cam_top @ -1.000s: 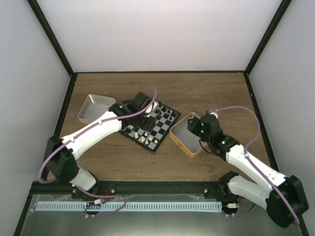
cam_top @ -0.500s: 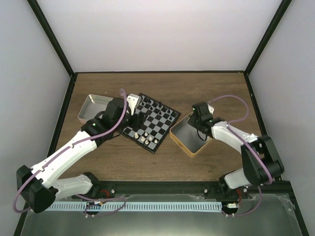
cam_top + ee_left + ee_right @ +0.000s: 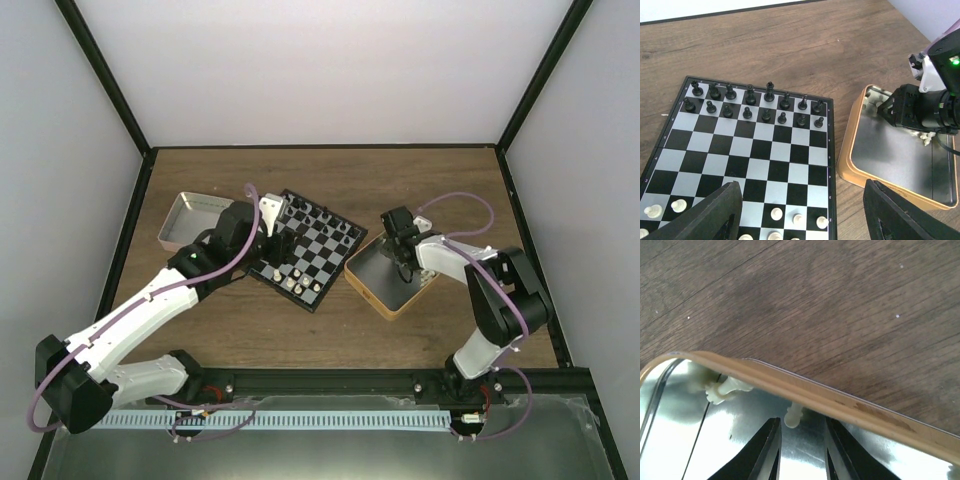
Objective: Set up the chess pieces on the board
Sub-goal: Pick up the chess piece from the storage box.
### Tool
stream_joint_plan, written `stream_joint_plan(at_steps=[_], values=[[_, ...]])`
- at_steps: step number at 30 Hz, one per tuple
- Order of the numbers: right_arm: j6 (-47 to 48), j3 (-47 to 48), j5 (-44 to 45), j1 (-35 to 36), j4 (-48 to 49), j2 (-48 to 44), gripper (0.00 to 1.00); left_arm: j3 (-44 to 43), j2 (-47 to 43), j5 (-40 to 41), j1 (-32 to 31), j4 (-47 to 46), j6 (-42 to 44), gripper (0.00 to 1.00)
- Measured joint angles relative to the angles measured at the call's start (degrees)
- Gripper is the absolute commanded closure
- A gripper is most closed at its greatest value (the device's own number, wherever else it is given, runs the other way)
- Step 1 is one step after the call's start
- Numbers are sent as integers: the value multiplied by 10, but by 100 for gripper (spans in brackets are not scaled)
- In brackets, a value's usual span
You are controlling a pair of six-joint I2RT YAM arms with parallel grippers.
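From above, the board [image 3: 306, 250] lies turned cornerwise at the middle of the wooden table [image 3: 330, 180], between a silver tin [image 3: 188, 220] on the left and a gold tin [image 3: 372, 288] on the right. A few cream chess pieces [image 3: 293, 284] stand along its near edge and black pieces [image 3: 325, 218] along its far edge. The left gripper [image 3: 270, 228] hangs over the board's left corner, and the right gripper [image 3: 402, 262] reaches down into the gold tin. The left wrist camera shows the left gripper's fingers [image 3: 715, 215] spread wide with nothing between them, over the cream end of the board. The two far rows are filled with black pieces, and more cream pieces lie in the gold tin beside the right gripper. In the right wrist camera the right gripper's fingers [image 3: 767, 450] are drawn near each other with a narrow gap. One cream piece lies at the mouth of that gap against the tin's wall, and neither finger visibly presses it. Another cream piece lies just to its left along the same wall.
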State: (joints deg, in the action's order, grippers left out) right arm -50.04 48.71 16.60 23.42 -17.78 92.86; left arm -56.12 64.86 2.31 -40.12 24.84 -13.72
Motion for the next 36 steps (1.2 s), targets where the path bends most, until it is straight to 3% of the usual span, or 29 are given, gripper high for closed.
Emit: stream_joint_plan(at_steps=[11,20,25,30,36], values=[[1,27,17,0,2,44,74,0,0,-1,0,-3,0,31],[5,35,38,0,6,58,93,0,0,-3,0,-4,0,31],[14,34,37,0,4,53,95,0,0,-3,0,-6,-3,31],[39,3,9,0,8,-14,95,3,0,-9,0,-24,-21,30],[117,-62,-93,0,70,-147,96,31,-1,-32,0,-63,-82,25]])
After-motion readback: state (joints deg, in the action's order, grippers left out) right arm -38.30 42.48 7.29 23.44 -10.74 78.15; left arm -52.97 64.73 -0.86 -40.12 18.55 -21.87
